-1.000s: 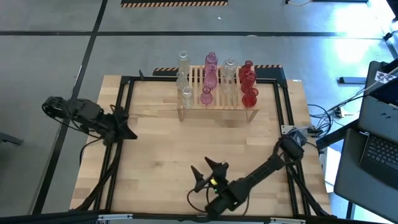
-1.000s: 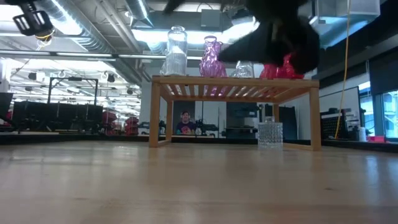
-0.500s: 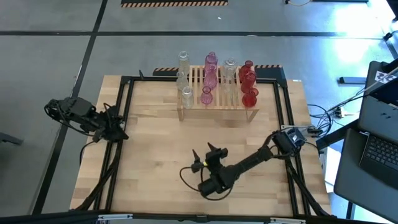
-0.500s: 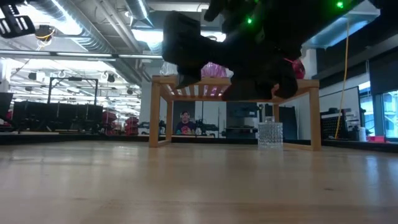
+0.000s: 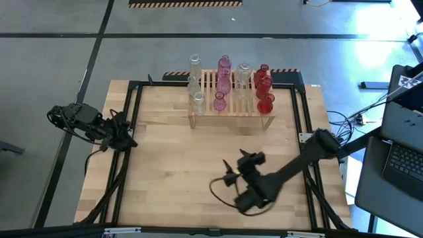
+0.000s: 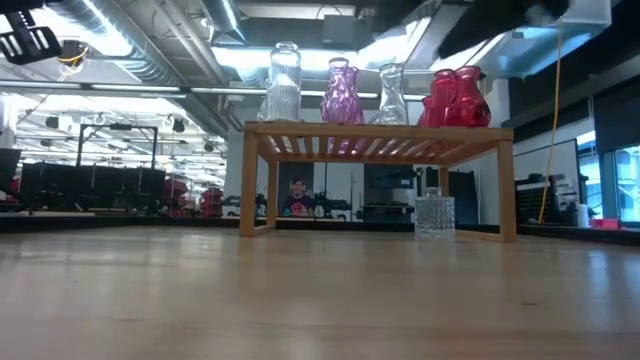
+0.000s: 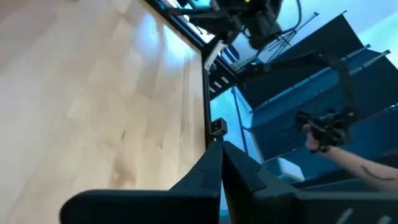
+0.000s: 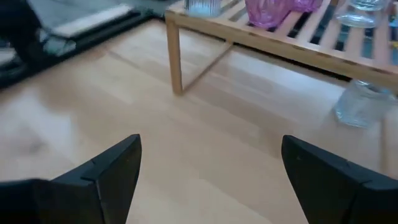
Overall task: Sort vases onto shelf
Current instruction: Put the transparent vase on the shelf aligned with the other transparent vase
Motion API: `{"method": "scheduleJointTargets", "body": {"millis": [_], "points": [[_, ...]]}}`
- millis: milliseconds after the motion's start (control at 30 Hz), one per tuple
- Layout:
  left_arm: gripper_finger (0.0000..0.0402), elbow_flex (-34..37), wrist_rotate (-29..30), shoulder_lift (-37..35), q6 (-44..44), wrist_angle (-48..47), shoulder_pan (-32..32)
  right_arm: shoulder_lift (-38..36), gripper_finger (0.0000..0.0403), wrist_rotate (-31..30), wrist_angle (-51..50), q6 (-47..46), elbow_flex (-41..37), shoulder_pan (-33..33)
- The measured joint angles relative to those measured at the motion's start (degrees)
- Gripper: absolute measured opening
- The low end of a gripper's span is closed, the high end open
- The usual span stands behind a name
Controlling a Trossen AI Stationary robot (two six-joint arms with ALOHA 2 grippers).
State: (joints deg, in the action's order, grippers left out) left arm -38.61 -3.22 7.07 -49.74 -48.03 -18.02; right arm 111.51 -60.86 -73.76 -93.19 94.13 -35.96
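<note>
Right claw (image 5: 243, 165) hangs spread wide, empty, over the table (image 5: 165, 165) before the shelf (image 5: 231, 118).

Bare table (image 5: 172, 165) lies open before the shelf (image 5: 231, 119), whose vases (image 5: 225, 84) crowd it.

Bright, even overhead light; wrist views soft

Ceiling strip lights (image 6: 300, 58) glare above the shelf (image 6: 378, 140) in the low view; the tabletop (image 5: 172, 165) carries only faint shadows; the right wrist view is blurred, its vases (image 8: 273, 11) smeared.
</note>
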Motion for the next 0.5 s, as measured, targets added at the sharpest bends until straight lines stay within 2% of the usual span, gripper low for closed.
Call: {"method": "scheduleJointTargets", "body": {"millis": [133, 300, 400, 500], "points": [[0.0000, 0.00, 2.35, 0.00, 1.53, 0.05, 0.00, -5.89, 0.0335, 1.89, -8.07, -0.90, -0.05, -2.47], [0.0000, 0.00, 6.19, 0.00, 3.36, 0.02, 0.00, -12.89, 0.0335, -1.89, -9.94, 1.89, -0.05, 0.39], [0.0000, 0.00, 8.35, 0.00, 3.40, 0.05, 0.00, -15.53, 0.0335, -3.55, -3.79, 3.59, -0.03, 2.47], [0.0000, 0.00, 10.59, 0.02, 3.41, 0.05, 0.00, -15.48, 0.0335, -2.54, 11.48, 15.05, -0.03, 4.01]]}}
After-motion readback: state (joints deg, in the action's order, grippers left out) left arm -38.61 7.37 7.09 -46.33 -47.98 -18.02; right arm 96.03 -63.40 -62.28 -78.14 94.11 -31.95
